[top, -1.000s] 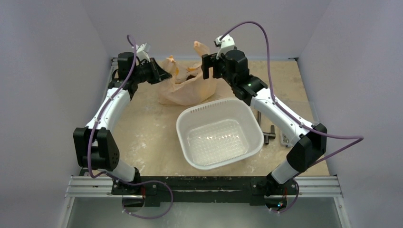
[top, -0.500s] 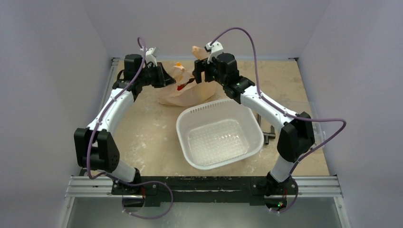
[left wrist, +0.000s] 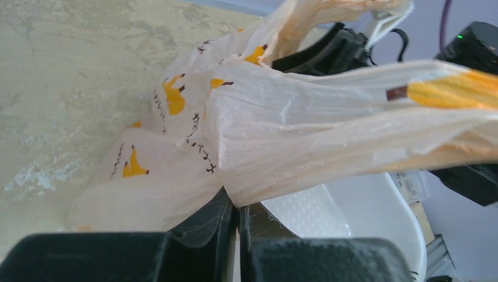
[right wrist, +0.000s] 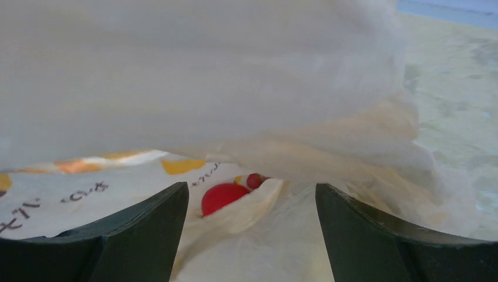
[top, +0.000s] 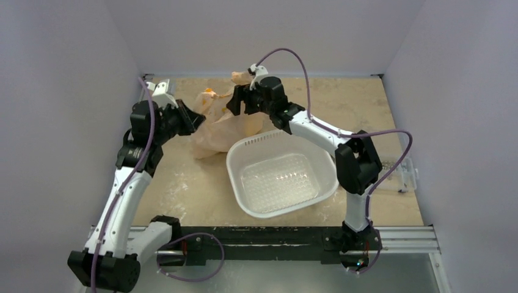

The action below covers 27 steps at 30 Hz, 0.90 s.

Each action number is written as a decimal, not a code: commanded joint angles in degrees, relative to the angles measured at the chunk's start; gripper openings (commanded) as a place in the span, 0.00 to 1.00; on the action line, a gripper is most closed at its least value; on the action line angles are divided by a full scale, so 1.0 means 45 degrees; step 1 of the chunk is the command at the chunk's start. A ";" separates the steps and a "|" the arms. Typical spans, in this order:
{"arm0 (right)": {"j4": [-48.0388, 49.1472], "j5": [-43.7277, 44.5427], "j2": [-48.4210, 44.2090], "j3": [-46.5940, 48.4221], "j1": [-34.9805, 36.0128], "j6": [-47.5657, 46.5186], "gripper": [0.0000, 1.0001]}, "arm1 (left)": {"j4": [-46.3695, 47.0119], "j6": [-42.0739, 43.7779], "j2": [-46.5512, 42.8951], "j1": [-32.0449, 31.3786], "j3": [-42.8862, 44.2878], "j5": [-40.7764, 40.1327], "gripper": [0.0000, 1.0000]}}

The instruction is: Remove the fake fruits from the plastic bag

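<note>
None of the fake fruits is out, as far as these views show. Your thin, crinkly, peach-beige translucent plastic bag (top: pixel 215 131) lies on the tabletop (top: pixel 183 183) against the far-left rim of the rigid white perforated plastic basin (top: pixel 232 168), and the basin holds nothing.

Findings:
- One glossy red ball-shaped plastic fruit (right wrist: pixel 223 197) shows inside the bag's mouth. A smaller red piece sits beside it, too small to identify. The film hides any other fruits.
- Left claw (left wrist: pixel 236 205), beyond the basin's far-left corner: pressed together, pinching a fold of the bag.
- Right claw (right wrist: pixel 251 200), just past the basin's far rim: fingers spread apart with nothing gripped and bag film draped over it, pointing at the opening.

Assessment: you are at the opening stage only. Every fruit remains to be taken out, and the red ball looks the easiest to reach.
</note>
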 commanded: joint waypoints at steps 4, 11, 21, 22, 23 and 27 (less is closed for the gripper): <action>0.0980 -0.2636 0.0358 0.1175 0.1316 -0.0070 0.79 | -0.3093 0.0287 -0.3353 -0.0066 -0.0769 -0.0696 0.37; 0.0496 -0.2689 -0.0729 0.0201 0.1718 -0.1109 0.79 | -0.5060 0.2138 -0.4604 -0.0056 0.1169 -0.3122 0.80; -0.0956 0.1262 -0.2367 -0.0391 0.1753 -0.0424 0.79 | -0.5542 0.2657 0.1233 0.0305 0.5955 -0.0967 0.88; -0.1003 0.1361 -0.2505 -0.0461 0.1774 -0.0267 0.79 | -0.5379 0.2715 0.1807 0.0354 0.6130 -0.0235 0.89; -0.1002 0.1442 -0.2637 -0.0568 0.1781 -0.0122 0.78 | -0.5314 0.2803 0.2558 0.0373 0.6335 0.0308 0.89; -0.1173 0.1914 -0.3194 -0.0971 0.1792 -0.0048 0.78 | -0.5066 0.3216 0.4186 0.0383 0.6807 0.2065 0.91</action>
